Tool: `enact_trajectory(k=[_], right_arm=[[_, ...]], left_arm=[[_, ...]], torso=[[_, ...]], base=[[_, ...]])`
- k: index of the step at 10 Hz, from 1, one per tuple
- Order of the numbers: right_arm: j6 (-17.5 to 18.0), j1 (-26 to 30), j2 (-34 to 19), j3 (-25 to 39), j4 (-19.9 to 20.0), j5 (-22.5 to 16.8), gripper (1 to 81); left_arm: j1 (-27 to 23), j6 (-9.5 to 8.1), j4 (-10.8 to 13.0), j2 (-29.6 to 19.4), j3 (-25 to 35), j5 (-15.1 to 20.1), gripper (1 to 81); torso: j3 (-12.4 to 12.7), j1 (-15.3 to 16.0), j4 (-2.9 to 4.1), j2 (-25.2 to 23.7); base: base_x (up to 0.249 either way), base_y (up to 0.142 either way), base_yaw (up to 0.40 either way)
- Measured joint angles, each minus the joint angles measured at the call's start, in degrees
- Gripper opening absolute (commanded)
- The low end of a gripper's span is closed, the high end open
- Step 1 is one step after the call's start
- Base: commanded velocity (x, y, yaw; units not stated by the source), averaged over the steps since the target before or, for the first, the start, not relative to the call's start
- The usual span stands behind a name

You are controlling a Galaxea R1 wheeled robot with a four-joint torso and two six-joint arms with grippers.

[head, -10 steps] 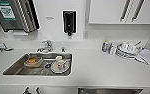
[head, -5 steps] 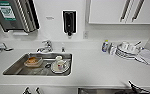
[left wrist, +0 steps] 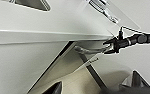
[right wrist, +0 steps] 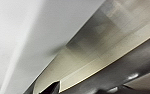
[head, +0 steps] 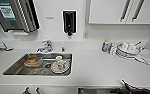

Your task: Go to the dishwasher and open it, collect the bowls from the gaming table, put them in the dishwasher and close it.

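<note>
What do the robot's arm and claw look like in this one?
The right arm is black, slim and jointed, narrowing to a black claw. A thin dark cable loops above it near the wrist. In the head view the same black arm shows low by the white worktop. I can read no markings on it.

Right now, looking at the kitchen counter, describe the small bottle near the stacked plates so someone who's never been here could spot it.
Start at the steel sink set in the white counter, then follow the counter toward the stack of plates under the white wall cabinets. Just on the sink side of that stack stands the small bottle. It is upright and blue, with a yellow cap, unlike the white crockery beside it.
</note>
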Motion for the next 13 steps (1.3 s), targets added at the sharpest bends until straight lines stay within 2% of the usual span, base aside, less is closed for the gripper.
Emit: enact_trajectory(k=[2,4,9,13], right_arm=[[0.3,-1.6,2.8,-2.7,0.2,-0.3,81.1],[0.4,-2.4,3.3,-4.1,0.3,0.2,81.1],[0.8,-4.4,5.0,-8.3,1.2,3.3,81.1],[0.9,-5.9,5.0,-8.2,1.6,6.5,81.1]], left_arm=[[0.3,0.04,0.0,0.0,0.0,0.0,81.1],[0.3,0.04,0.0,0.0,-0.1,0.0,81.1],[0.7,0.06,0.0,0.0,-0.1,-0.1,81.1],[1.1,0.11,0.0,0.6,-0.7,-0.1,81.1]], torso=[[0.0,0.0,0.0,0.0],[0.0,0.0,0.0,0.0],[0.0,0.0,0.0,0.0],[0.0,0.0,-0.02,0.0]], base=[[0.0,0.0,0.0],[0.0,0.0,0.0],[0.0,0.0,0.0],[0.0,0.0,0.0]])
